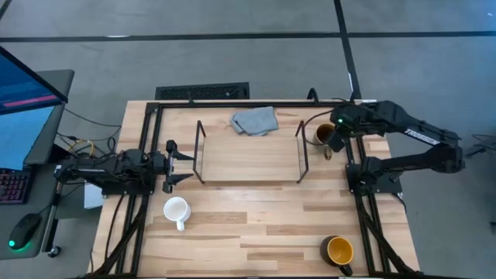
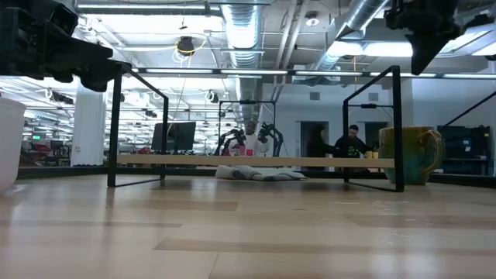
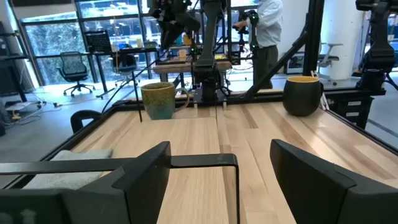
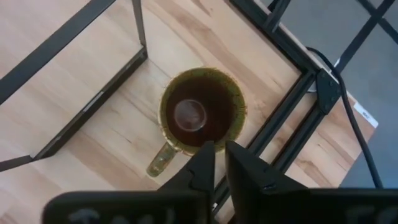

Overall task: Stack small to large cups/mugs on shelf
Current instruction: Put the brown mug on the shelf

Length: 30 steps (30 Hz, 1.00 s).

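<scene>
The right gripper (image 1: 338,133) hangs over the brown mug (image 1: 324,135) at upper right of the high view, just outside the shelf (image 1: 249,159), its arm reaching in from the right edge; the left gripper (image 1: 184,167) waits at the shelf's left end frame, and the grey cloth (image 1: 255,120) lies behind the shelf. The white mug (image 1: 177,209) sits lower left, the yellow-lined mug (image 1: 339,250) lower right. The low view adds height: the right gripper (image 2: 425,58) is above the brown mug (image 2: 409,155), not touching it, with the shelf's board (image 2: 256,161) raised off the table. The left wrist view shows its own fingers (image 3: 143,171) spread wide, the brown mug (image 3: 159,100) and yellow-lined mug (image 3: 303,94) far ahead. The right wrist view looks straight down into the brown mug (image 4: 202,112), its 2 fingers (image 4: 202,163) narrowly parted over the rim, holding nothing.
</scene>
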Each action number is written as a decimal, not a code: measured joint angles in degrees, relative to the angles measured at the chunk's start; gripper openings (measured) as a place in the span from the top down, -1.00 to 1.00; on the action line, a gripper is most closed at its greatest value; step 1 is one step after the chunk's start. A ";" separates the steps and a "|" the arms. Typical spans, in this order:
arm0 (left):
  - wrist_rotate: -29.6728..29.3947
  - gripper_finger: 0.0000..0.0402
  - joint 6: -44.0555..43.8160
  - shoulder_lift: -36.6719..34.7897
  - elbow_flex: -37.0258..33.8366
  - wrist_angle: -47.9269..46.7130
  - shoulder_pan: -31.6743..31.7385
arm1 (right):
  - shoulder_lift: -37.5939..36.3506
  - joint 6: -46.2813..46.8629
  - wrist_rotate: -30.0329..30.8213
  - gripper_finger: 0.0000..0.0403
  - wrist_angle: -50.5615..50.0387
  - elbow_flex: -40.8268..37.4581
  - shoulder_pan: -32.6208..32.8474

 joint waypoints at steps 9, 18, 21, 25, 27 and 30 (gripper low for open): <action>0.00 -0.32 -0.02 0.00 0.00 -0.02 0.00 | 1.20 -4.70 0.22 0.25 0.06 0.00 0.25; 0.00 -0.32 -0.04 0.00 0.00 -0.02 0.00 | 1.27 -9.69 0.68 0.11 5.31 0.00 -0.12; -0.02 -0.32 -0.07 0.00 0.00 -0.02 0.00 | 2.59 -7.07 0.69 0.11 3.67 -0.02 -1.92; -0.04 -0.32 -0.07 -0.01 0.00 -0.02 0.00 | 4.70 -6.47 0.55 0.13 0.46 -0.02 -6.72; -0.04 -0.32 0.03 -0.02 0.00 -0.02 0.00 | 6.15 -6.71 0.51 0.13 0.46 -0.02 -9.48; -0.07 -0.32 0.46 -0.02 0.00 -0.02 0.00 | 8.18 -7.81 0.46 0.12 1.63 -0.02 -13.54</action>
